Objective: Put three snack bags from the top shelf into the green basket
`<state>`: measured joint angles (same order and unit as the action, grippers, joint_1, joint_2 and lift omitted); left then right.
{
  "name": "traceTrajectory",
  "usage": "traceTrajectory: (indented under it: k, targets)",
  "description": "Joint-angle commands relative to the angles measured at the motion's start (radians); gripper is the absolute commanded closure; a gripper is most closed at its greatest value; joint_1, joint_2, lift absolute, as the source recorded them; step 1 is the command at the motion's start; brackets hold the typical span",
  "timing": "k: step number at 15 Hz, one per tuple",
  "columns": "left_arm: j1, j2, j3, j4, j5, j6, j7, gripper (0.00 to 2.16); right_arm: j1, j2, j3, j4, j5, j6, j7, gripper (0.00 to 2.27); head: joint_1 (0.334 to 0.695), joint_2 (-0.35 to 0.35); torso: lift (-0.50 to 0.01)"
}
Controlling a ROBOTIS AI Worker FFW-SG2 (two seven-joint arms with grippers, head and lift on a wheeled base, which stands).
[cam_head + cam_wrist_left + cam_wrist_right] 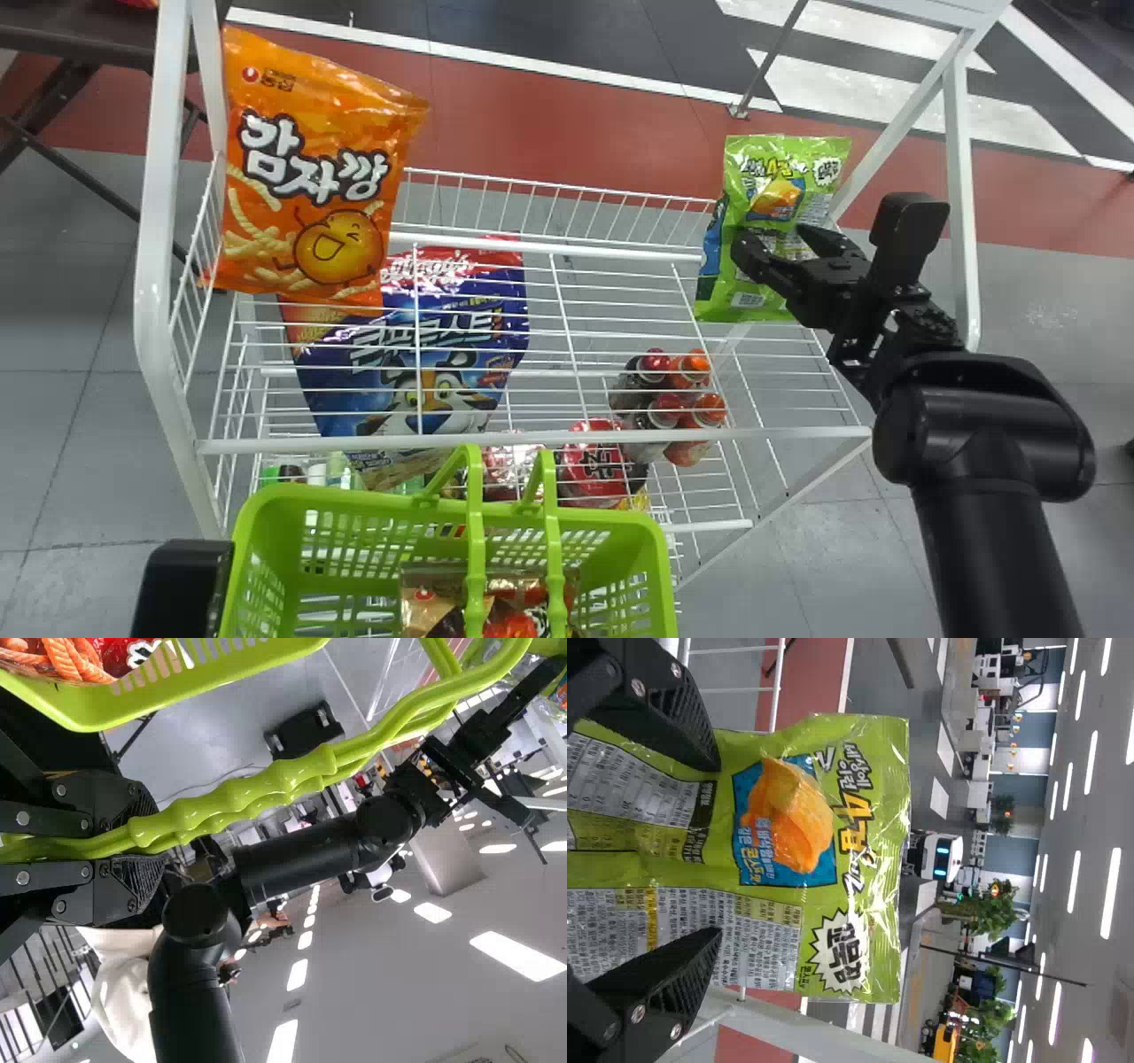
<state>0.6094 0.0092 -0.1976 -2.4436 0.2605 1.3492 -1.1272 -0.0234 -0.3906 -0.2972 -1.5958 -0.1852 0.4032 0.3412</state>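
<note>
In the head view my right gripper point(784, 245) is at the green snack bag point(771, 190) on the top shelf's right side. The right wrist view has this gripper point(713, 849) open, one finger over each side of the green bag point(859, 948). An orange snack bag point(310, 177) leans at the shelf's left end. The green basket point(354, 498) hangs in front of the rack, holding a brown and red bag point(523, 611). Black left gripper hardware point(182, 585) is beside it; in the left wrist view my left gripper point(146, 849) is shut on the basket handles point(292, 784).
White wire rack rails point(532, 437) run between the top shelf and basket. Below the wires lie a blue cereal bag point(425, 354), bottles point(673, 399) and red packs point(598, 465). A white post point(961, 204) stands close beyond the right gripper.
</note>
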Motion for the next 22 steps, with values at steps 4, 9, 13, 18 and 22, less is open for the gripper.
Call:
traceTrajectory:
  k: [4, 9, 13, 18, 22]
  targets:
    - [-0.005, 0.003, 0.003, -0.002, 0.006, 0.000, -0.002, 1.51, 0.112, 0.016, -0.063, -0.194, -0.083, 0.069, 0.016, 2.25, 0.695, -0.350, -0.045]
    - [-0.004, 0.006, 0.003, -0.009, 0.008, 0.000, -0.002, 1.51, 0.321, 0.027, -0.211, -0.501, -0.220, 0.124, 0.025, 2.25, 0.695, -0.350, -0.045]
    - [-0.002, 0.006, 0.001, -0.017, 0.006, 0.000, 0.003, 1.51, 0.393, 0.073, -0.427, -0.796, -0.410, 0.679, 0.177, 2.25, 0.695, -0.350, -0.045]
    - [0.004, 0.000, 0.000, -0.020, 0.005, -0.006, 0.006, 1.51, 0.497, 0.165, -0.550, -1.044, -0.562, 1.169, 0.282, 2.25, 0.695, -0.350, -0.045]
    - [0.004, -0.003, -0.006, -0.017, 0.002, -0.012, 0.009, 1.51, 0.566, 0.180, -0.523, -1.098, -0.677, 1.169, 0.282, 2.25, 0.695, -0.350, -0.045]
